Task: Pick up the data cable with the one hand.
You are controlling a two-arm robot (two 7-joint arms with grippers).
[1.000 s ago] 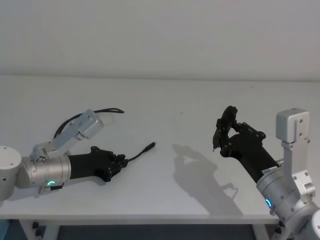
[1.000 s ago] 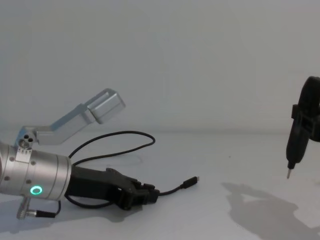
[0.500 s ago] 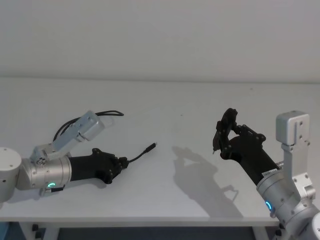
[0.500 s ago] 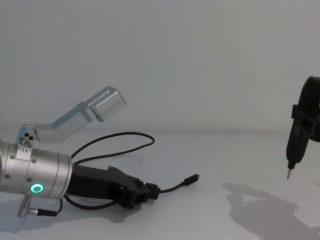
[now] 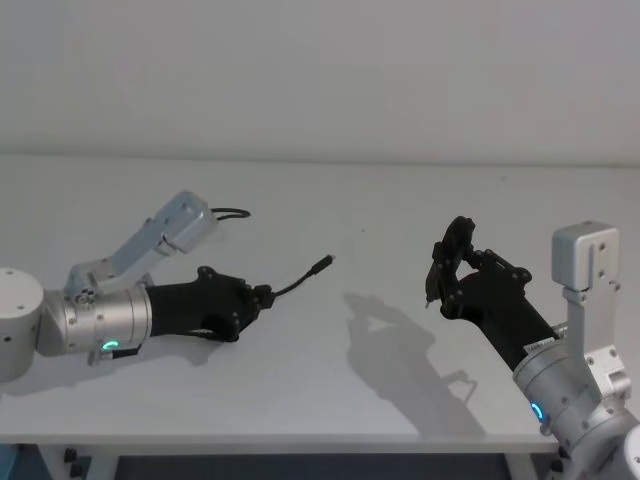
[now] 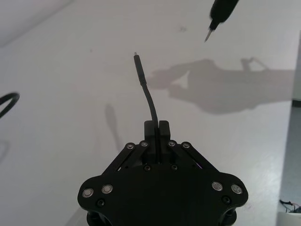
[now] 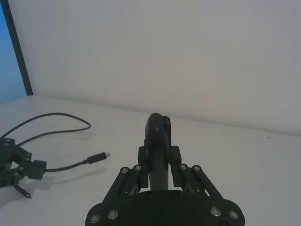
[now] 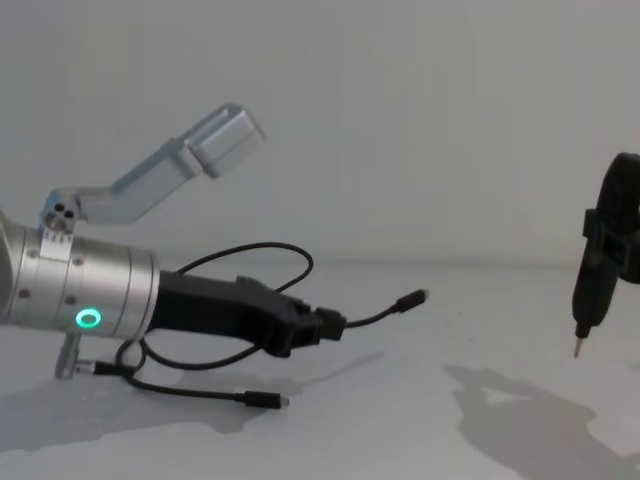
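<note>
No text, brand, number or sign is showing clearly enough to read. A small pale label (image 5: 537,344) is sitting on the black housing of the right arm (image 5: 500,305), and its marks are too small to make out.

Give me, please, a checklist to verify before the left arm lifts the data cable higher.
1. Grip: ok, left gripper shut on the data cable just behind a plug.
2. Lift: ok, the held plug is off the table.
3. Whole cable up: not ok, the other plug seems to lie on the table.
4. Clearance: ok, the right gripper, holding a pointed tool, is far from the cable.
5. Snagging: cannot tell, a loop runs under the silver wrist.
</note>
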